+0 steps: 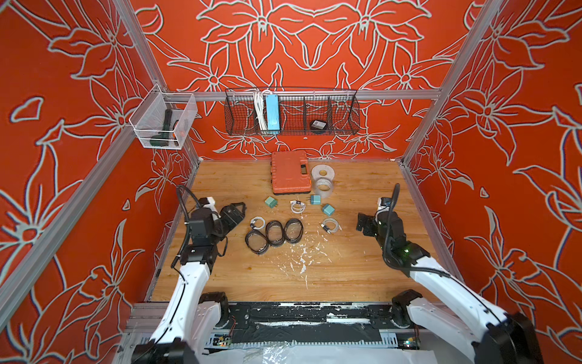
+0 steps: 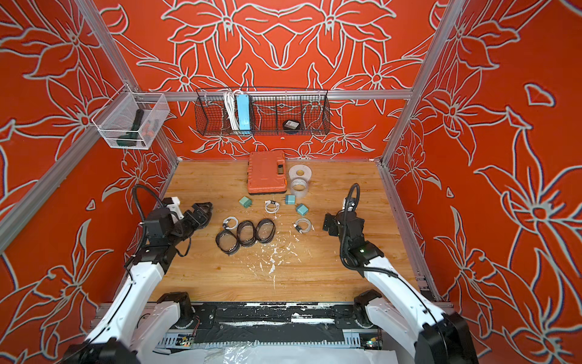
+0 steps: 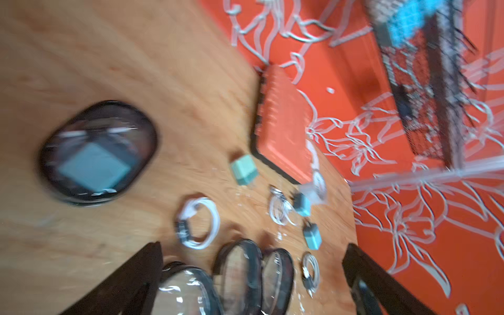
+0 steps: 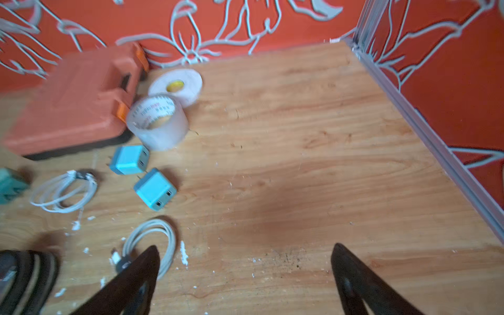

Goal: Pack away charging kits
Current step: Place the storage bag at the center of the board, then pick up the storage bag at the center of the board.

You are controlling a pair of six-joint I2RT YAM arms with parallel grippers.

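Observation:
Three teal plugs (image 1: pixel 270 201) (image 1: pixel 315 199) (image 1: pixel 328 209) lie mid-table, with coiled white cables (image 1: pixel 298 206) (image 1: pixel 257 222) (image 1: pixel 330 225) among them. Three empty black-rimmed pouches (image 1: pixel 274 233) overlap in a row in front of them. The left wrist view, which is blurred, shows another pouch (image 3: pixel 96 152) with a teal plug inside; the left arm hides it in both top views. My left gripper (image 1: pixel 236 210) (image 3: pixel 253 245) hovers open just left of the pouch row, holding nothing. To the right of the nearest cable (image 4: pixel 152 242), my right gripper (image 1: pixel 362 222) (image 4: pixel 245 246) is open over bare wood.
An orange tool case (image 1: pixel 289 171) and two tape rolls (image 1: pixel 322 181) sit at the back. On the rear wall hangs a wire basket (image 1: pixel 343 113) holding a light-blue power strip (image 1: pixel 272 112). A clear bin (image 1: pixel 163 124) hangs at the left. White flecks (image 1: pixel 302 258) dot the wood.

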